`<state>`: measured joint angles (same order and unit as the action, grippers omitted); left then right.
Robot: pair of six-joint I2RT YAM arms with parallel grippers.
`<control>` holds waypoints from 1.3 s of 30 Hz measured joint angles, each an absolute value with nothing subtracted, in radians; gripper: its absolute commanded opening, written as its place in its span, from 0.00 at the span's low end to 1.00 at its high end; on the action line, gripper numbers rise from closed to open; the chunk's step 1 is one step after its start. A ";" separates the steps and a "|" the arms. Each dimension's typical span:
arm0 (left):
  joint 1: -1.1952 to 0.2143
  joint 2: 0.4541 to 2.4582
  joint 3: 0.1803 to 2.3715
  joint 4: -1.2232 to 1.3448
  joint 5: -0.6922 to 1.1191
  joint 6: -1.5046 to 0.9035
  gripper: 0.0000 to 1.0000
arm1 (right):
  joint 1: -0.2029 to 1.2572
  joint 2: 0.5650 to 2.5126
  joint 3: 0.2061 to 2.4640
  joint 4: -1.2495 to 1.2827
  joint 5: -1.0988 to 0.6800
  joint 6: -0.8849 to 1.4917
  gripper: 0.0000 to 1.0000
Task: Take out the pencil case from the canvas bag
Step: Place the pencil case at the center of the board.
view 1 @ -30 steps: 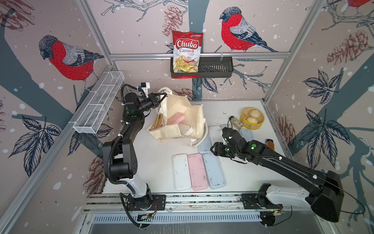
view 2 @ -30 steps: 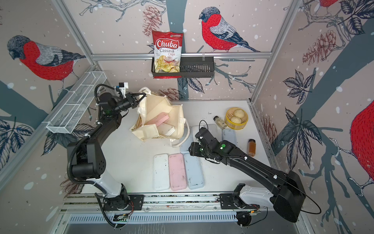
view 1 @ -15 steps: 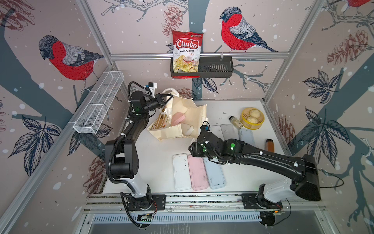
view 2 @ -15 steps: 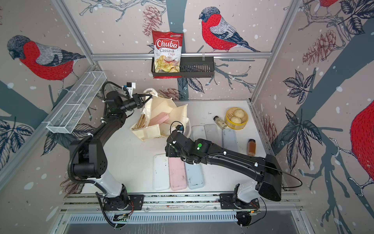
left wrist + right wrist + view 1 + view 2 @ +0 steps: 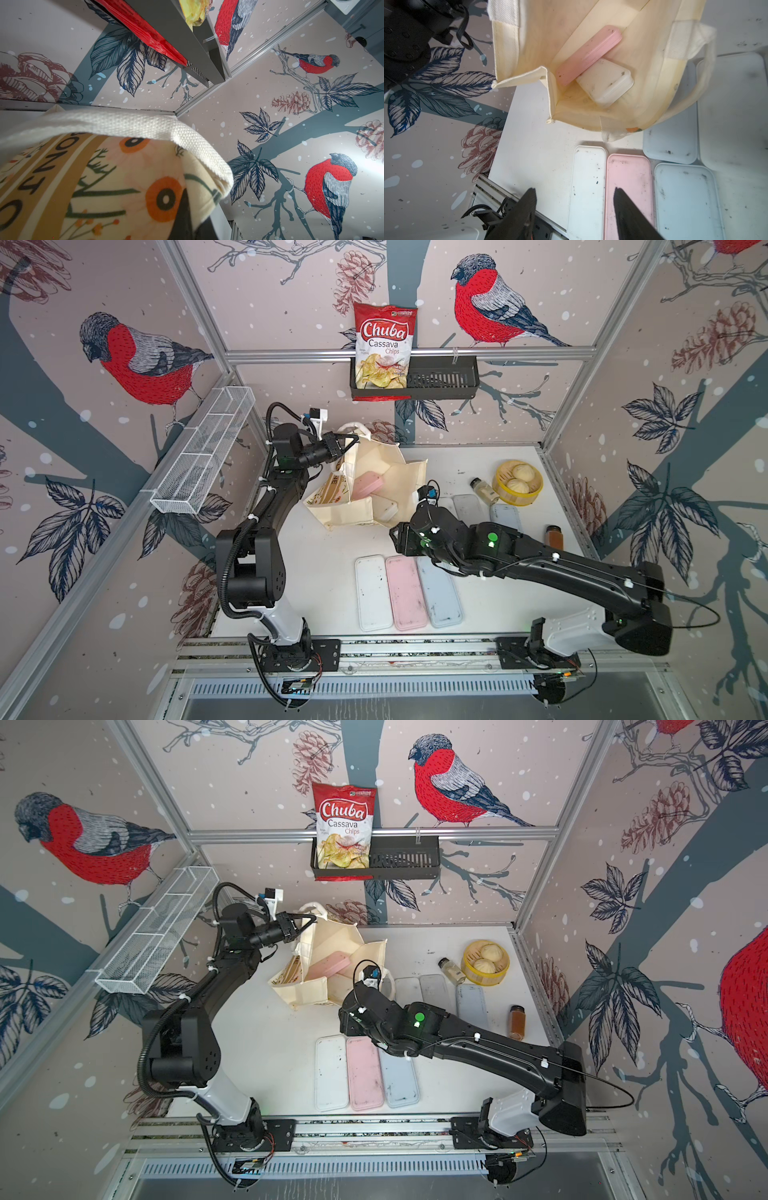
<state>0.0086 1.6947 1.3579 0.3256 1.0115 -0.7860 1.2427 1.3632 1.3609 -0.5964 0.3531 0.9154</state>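
The canvas bag (image 5: 353, 506) stands at the back left of the table, its mouth held open. My left gripper (image 5: 349, 443) is shut on the bag's rim by a handle; in the left wrist view the floral cloth (image 5: 128, 187) is pinched at the left gripper (image 5: 195, 209). Inside the bag lie a pink pencil case (image 5: 366, 484) and a white one (image 5: 386, 510); the right wrist view shows the pink pencil case (image 5: 589, 55) leaning on the white one (image 5: 605, 83). My right gripper (image 5: 574, 191) hangs open and empty above the table, just in front of the bag's mouth.
Three flat cases, white (image 5: 373, 593), pink (image 5: 406, 592) and blue (image 5: 439, 591), lie side by side at the front. More pale cases (image 5: 505, 516), a small bottle (image 5: 484, 490), a bamboo steamer (image 5: 536, 489) and a spice jar (image 5: 555, 537) sit at the right. A wire basket (image 5: 203, 456) hangs on the left wall.
My right arm has swung left from the table's right side to just in front of the bag. My left gripper has moved right with the rim, and the bag stands more upright.
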 measured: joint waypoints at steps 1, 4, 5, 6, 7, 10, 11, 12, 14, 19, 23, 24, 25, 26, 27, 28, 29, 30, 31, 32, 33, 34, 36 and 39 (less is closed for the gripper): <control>0.008 1.694 1.368 0.299 1.006 -0.770 0.00 | 1.243 1.347 1.356 -0.599 0.370 0.918 0.62; 0.008 1.689 1.393 0.226 0.982 -0.722 0.00 | 1.247 1.312 1.338 -0.600 0.411 0.949 0.62; 0.008 1.686 1.396 0.210 0.975 -0.709 0.00 | 1.248 1.305 1.330 -0.601 0.418 0.954 0.62; 0.008 1.682 1.398 0.198 0.968 -0.701 0.00 | 1.249 1.302 1.325 -0.602 0.419 0.970 0.62; 0.009 1.678 1.398 0.190 0.966 -0.698 0.00 | 1.249 1.301 1.323 -0.605 0.419 0.974 0.62; 0.010 1.675 1.397 0.180 0.966 -0.691 0.00 | 1.252 1.303 1.335 -0.606 0.419 0.997 0.62; 0.010 1.675 1.396 0.179 0.966 -0.691 0.00 | 1.256 1.305 1.347 -0.605 0.419 0.997 0.62; 0.010 1.676 1.395 0.178 0.966 -0.690 0.00 | 1.261 1.309 1.360 -0.603 0.418 0.997 0.62; 0.010 1.678 1.394 0.177 0.966 -0.689 0.00 | 1.265 1.321 1.388 -0.595 0.418 0.997 0.62; 0.010 1.683 1.393 0.181 0.968 -0.693 0.00 | 1.265 1.372 1.457 -0.594 0.418 0.993 0.62; 0.012 1.673 1.391 0.181 0.968 -0.702 0.00 | 1.265 1.435 1.563 -0.605 0.408 0.976 0.62; 0.013 1.671 1.389 0.183 0.968 -0.702 0.00 | 1.266 1.450 1.592 -0.608 0.404 0.970 0.62; 0.013 1.670 1.386 0.187 0.969 -0.705 0.00 | 1.267 1.465 1.621 -0.611 0.398 0.967 0.62; 0.013 1.670 1.380 0.200 0.969 -0.710 0.00 | 1.269 1.477 1.647 -0.614 0.397 0.963 0.62; 0.012 1.670 1.374 0.207 0.971 -0.720 0.00 | 1.269 1.485 1.665 -0.613 0.397 0.958 0.62; 0.012 1.670 1.367 0.217 0.976 -0.738 0.00 | 1.271 1.488 1.678 -0.610 0.397 0.943 0.62; 0.011 1.670 1.359 0.236 0.981 -0.754 0.00 | 1.271 1.488 1.684 -0.599 0.401 0.939 0.62; 0.011 1.668 1.351 0.258 0.989 -0.775 0.00 | 1.271 1.488 1.685 -0.583 0.409 0.931 0.62; 0.011 1.665 1.336 0.292 0.998 -0.805 0.00 | 1.271 1.486 1.680 -0.558 0.421 0.917 0.62; 0.011 1.662 1.322 0.330 1.007 -0.839 0.00 | 1.271 1.482 1.663 -0.522 0.440 0.915 0.62; 0.011 1.661 1.311 0.361 1.017 -0.867 0.00 | 1.271 1.477 1.645 -0.493 0.458 0.908 0.62; 0.011 1.661 1.298 0.399 1.025 -0.899 0.00 | 1.269 1.472 1.622 -0.455 0.478 0.895 0.62; 0.011 1.661 1.285 0.455 1.040 -0.949 0.00 | 1.262 1.469 1.582 -0.384 0.518 0.880 0.62; 0.010 1.657 1.271 0.514 1.050 -0.995 0.00 | 1.227 1.476 1.544 -0.294 0.541 0.860 0.62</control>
<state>0.0097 1.6569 1.2713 0.5140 1.0504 -0.9947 1.2266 1.4761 1.5444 -0.2939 0.5407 0.8597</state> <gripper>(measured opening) 0.058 0.621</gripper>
